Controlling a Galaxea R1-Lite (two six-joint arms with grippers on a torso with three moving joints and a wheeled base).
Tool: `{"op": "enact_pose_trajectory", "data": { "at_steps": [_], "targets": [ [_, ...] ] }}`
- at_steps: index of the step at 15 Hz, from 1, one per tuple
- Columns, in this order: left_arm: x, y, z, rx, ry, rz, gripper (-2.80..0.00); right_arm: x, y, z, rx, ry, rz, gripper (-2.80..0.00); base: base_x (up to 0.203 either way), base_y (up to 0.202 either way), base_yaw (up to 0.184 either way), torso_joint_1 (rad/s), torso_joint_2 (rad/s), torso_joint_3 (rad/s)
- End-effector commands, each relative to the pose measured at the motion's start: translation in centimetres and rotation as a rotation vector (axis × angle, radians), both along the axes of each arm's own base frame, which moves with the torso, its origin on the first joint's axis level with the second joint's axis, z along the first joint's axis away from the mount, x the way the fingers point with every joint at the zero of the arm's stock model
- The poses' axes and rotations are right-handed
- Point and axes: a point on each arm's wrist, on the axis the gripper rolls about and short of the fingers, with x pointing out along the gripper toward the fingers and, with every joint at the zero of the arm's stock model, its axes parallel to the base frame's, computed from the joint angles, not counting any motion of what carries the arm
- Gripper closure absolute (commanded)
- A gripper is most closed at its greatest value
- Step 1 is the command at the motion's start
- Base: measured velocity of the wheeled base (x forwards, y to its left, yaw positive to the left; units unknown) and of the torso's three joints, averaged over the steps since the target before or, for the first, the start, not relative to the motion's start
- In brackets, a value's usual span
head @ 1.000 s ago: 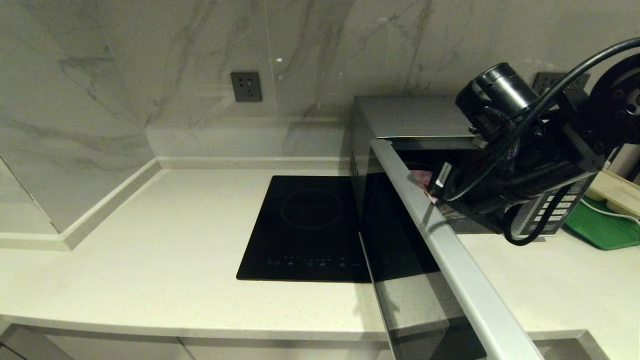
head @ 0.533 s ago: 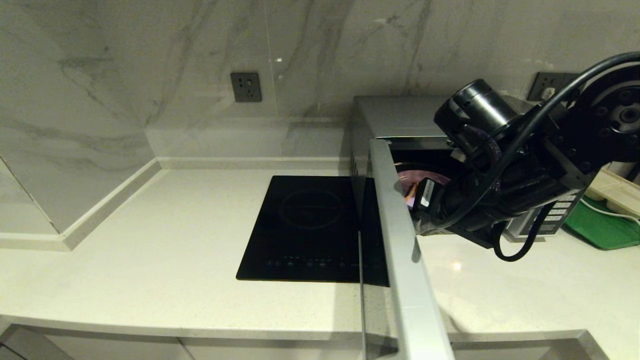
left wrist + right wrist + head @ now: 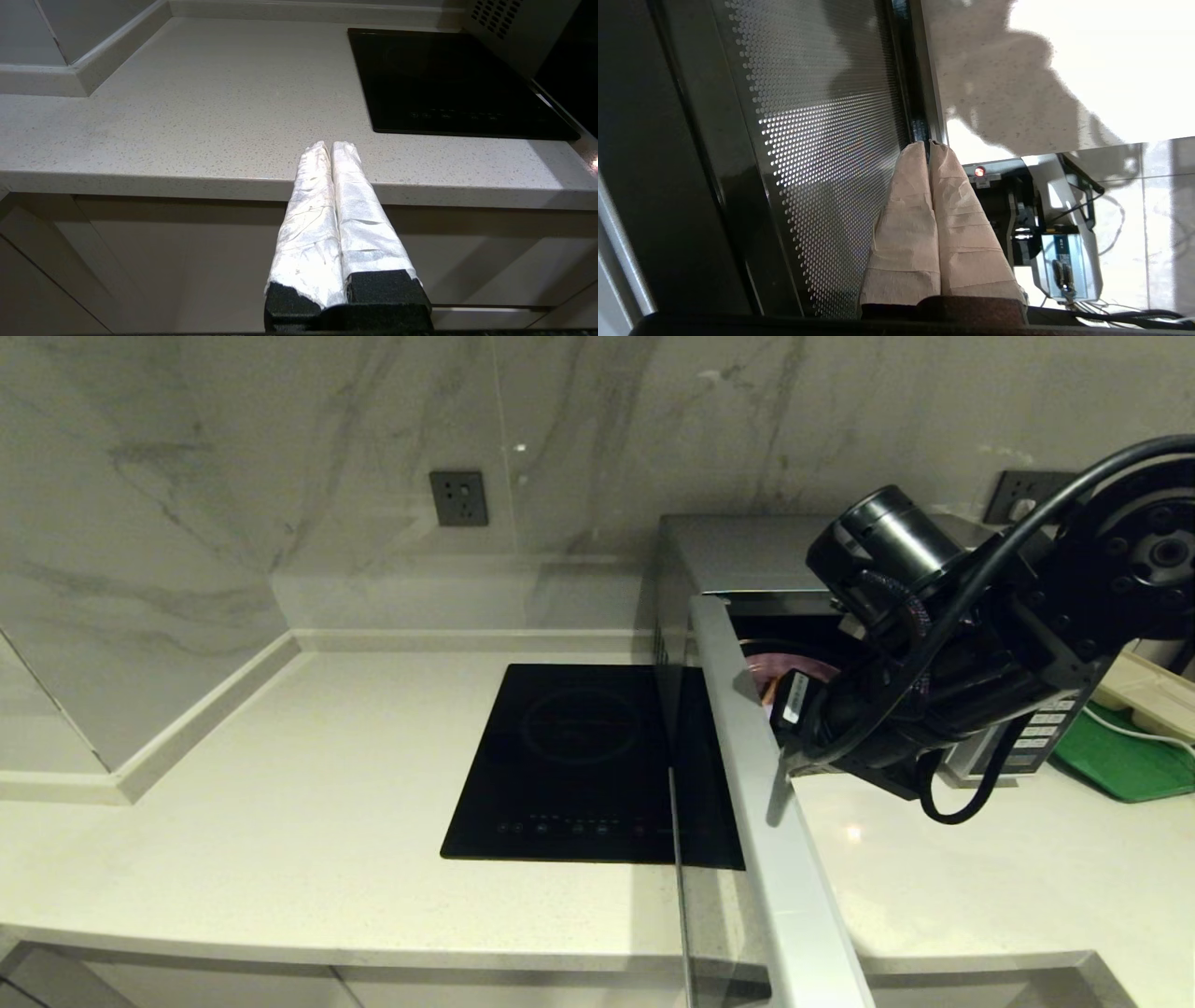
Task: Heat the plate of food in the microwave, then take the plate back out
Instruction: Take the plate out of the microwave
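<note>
The silver microwave [image 3: 747, 551] stands at the back right with its door [image 3: 752, 775] swung wide open toward me. Inside, part of the lilac plate of food [image 3: 794, 668] shows, with an orange stick at its near edge; my right arm covers the rest. My right gripper [image 3: 792, 763] is shut and empty, and its taped fingertips [image 3: 941, 156] rest against the inner edge of the door beside the perforated screen [image 3: 822, 140]. My left gripper [image 3: 331, 148] is shut and empty, parked low in front of the counter edge.
A flat black induction cooktop [image 3: 569, 756] lies left of the microwave, and the open door overhangs its right side. A green tray [image 3: 1130, 761] and a white power strip [image 3: 1148, 695] sit at the far right. The button panel [image 3: 1038, 737] is partly behind my right arm.
The microwave door has swung somewhat wider open, to the left, with my right gripper now still against its inner side. More of the plate shows inside now.
</note>
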Motion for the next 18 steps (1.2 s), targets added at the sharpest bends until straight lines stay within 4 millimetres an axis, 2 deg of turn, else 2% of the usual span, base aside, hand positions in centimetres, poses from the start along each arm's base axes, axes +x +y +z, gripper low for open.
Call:
{"op": "enact_pose_trajectory", "data": {
  "at_steps": [1, 13, 15, 18],
  "targets": [
    [0.0, 0.0, 0.0, -0.001, 0.0, 0.0, 0.0, -0.1, -0.1, 0.1, 0.002, 0.003, -0.006, 0.0, 0.0, 0.0, 0.0, 0.0, 0.0, 0.0],
    [0.0, 0.0, 0.0, -0.001, -0.001, 0.0, 0.0, 0.1, -0.3, 0.3, -0.018, -0.024, -0.048, 0.0, 0.0, 0.0, 0.0, 0.0, 0.0, 0.0],
    [0.0, 0.0, 0.0, -0.001, 0.001, 0.0, 0.0, 0.8, -1.4, 0.7, -0.008, -0.047, -0.145, 0.0, 0.0, 0.0, 0.0, 0.0, 0.0, 0.0],
    [0.0, 0.0, 0.0, -0.001, 0.0, 0.0, 0.0, 2.7, -5.0, 1.6, 0.032, -0.07, -0.306, 0.0, 0.0, 0.0, 0.0, 0.0, 0.0, 0.0]
  ]
}}
